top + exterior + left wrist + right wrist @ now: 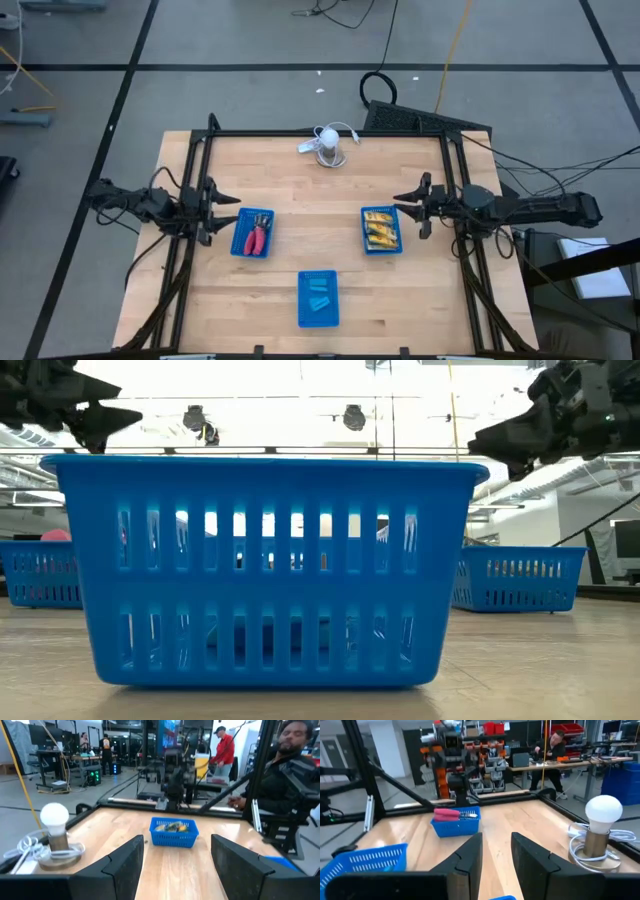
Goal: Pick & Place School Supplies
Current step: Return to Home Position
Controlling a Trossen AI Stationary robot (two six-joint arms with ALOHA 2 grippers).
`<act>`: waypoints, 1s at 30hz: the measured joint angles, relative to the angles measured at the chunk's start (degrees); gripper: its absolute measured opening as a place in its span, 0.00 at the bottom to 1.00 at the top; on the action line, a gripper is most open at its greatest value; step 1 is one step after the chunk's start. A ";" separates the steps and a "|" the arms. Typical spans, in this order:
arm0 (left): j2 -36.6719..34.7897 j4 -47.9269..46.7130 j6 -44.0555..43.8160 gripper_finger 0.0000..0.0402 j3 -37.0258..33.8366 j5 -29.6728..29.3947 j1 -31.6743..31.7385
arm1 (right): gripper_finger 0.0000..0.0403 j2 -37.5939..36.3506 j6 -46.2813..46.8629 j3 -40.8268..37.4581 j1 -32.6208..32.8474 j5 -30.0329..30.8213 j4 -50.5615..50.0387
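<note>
Bare tabletop (pixel 320 235) amid three blue bins (pixel 319 318), bulb (pixel 329 138) rearward.

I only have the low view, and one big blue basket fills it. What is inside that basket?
Observer: From above, that front basket holds only light-blue blocks.
Operator: Where are the red-handled tools?
Observer: They lie in the left basket, tools piled together, just ahead of the left pincer.
Operator: And the right arm?
Observer: The right pincer hangs mostly shut at the table's right side, holding nothing, next to the right basket of yellow boxes.
</note>
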 joint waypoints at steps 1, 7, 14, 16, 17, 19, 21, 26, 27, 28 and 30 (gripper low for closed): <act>0.01 0.64 -0.03 0.58 -0.99 0.00 0.00 | 0.23 -1.36 0.18 0.00 0.02 -0.06 -1.17; 0.03 1.22 -1.03 0.58 -2.34 0.00 0.00 | 0.23 -8.75 1.90 0.00 0.13 -4.50 -11.27; 0.01 1.14 -0.84 0.58 -2.39 -0.02 0.00 | 0.23 -17.28 -1.64 0.00 0.13 -4.23 -18.23; 0.03 1.04 -1.16 0.58 -2.39 0.00 0.00 | 0.23 -19.13 -2.05 0.00 0.13 -4.24 -20.61; 0.01 0.94 -1.47 0.58 -2.39 0.00 0.00 | 0.23 -19.96 -2.11 0.00 0.13 -4.22 -21.77; 0.01 0.76 -1.71 0.58 -2.39 0.00 0.00 | 0.23 -21.64 -2.12 0.00 0.13 -4.22 -23.54; 0.01 0.77 -1.93 0.58 -2.39 0.00 0.00 | 0.23 -22.38 -2.33 0.00 0.13 -4.22 -24.16; 0.01 1.03 -2.69 0.58 -3.43 0.00 0.00 | 0.23 -22.29 -2.57 0.00 0.13 -3.17 -24.07; 0.03 0.92 -3.09 0.58 -3.88 0.00 0.00 | 0.23 -22.27 -2.49 0.00 0.11 -2.69 -24.43; 0.03 0.99 -3.52 0.58 -4.37 -0.02 0.00 | 0.23 -22.25 -2.49 0.00 0.11 -2.60 -24.69; 0.03 1.18 -4.39 0.58 -5.21 -0.02 0.00 | 0.23 -22.26 -2.28 -0.12 0.11 -2.67 -24.21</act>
